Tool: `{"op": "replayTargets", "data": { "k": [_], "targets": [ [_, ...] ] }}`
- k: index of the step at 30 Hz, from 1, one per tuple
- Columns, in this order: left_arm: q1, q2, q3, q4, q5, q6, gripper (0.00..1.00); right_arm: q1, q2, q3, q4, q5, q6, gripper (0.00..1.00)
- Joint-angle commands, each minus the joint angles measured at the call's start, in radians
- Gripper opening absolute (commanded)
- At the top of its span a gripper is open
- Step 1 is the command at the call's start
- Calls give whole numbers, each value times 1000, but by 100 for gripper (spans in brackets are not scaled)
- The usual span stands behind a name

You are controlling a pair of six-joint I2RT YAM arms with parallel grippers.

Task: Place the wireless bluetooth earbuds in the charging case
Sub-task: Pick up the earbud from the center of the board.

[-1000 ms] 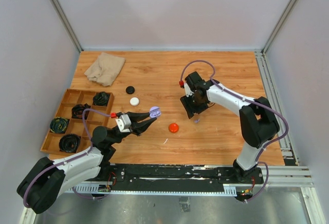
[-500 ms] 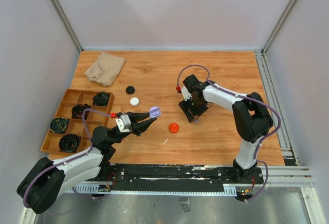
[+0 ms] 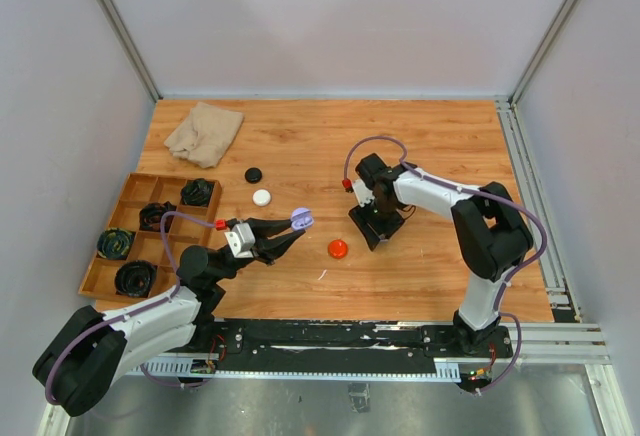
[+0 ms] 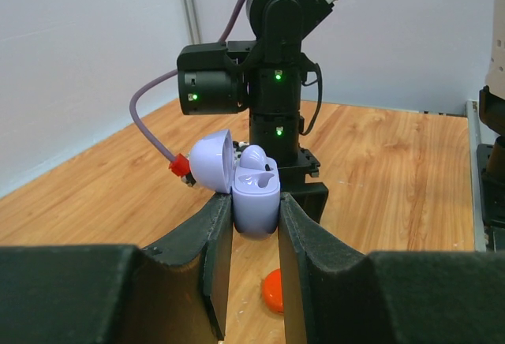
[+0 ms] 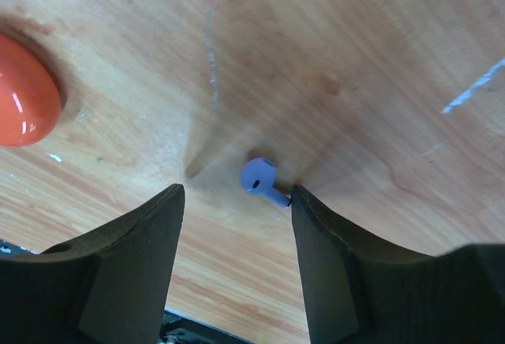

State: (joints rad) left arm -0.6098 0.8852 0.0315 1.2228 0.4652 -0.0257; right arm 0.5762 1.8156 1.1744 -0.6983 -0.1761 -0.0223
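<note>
My left gripper (image 3: 293,224) is shut on the lilac charging case (image 4: 256,198), held up above the table with its lid (image 4: 211,161) flipped open. One lilac earbud (image 4: 253,157) sits in the case. A second lilac earbud (image 5: 260,178) lies on the wood between the fingers of my right gripper (image 5: 237,194). That gripper is open and points down at the table, and the bud's stem touches its right finger (image 5: 316,226). In the top view the right gripper (image 3: 375,231) hides this bud.
A red-orange puck (image 3: 338,248) lies just left of the right gripper. A white puck (image 3: 262,196) and a black puck (image 3: 254,174) sit further back. A wooden compartment tray (image 3: 160,178) with coiled black cables is at the left, and a beige cloth (image 3: 204,131) lies at the back left.
The right gripper has shifted slightly toward the near edge, settling over the loose earbud. The left arm and the case have not moved.
</note>
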Motion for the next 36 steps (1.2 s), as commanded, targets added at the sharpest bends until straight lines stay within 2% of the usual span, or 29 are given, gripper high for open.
{"op": "replayTargets", "data": {
  "k": [1,8,15,21,36],
  "targets": [
    [-1,-5,4,16,4,9,0,39,-28,-4,-74,-29,22,57],
    [-1,-6,4,16,7,9,0,63,-32,37,-116,-16,27,55],
    [-1,-10,4,15,6,7,0,72,-32,101,-139,116,28,48],
    [-1,-11,4,12,6,8,0,89,41,168,-186,180,12,45],
    [-1,-22,4,7,8,7,0,121,151,244,-234,216,12,39]
  ]
}}
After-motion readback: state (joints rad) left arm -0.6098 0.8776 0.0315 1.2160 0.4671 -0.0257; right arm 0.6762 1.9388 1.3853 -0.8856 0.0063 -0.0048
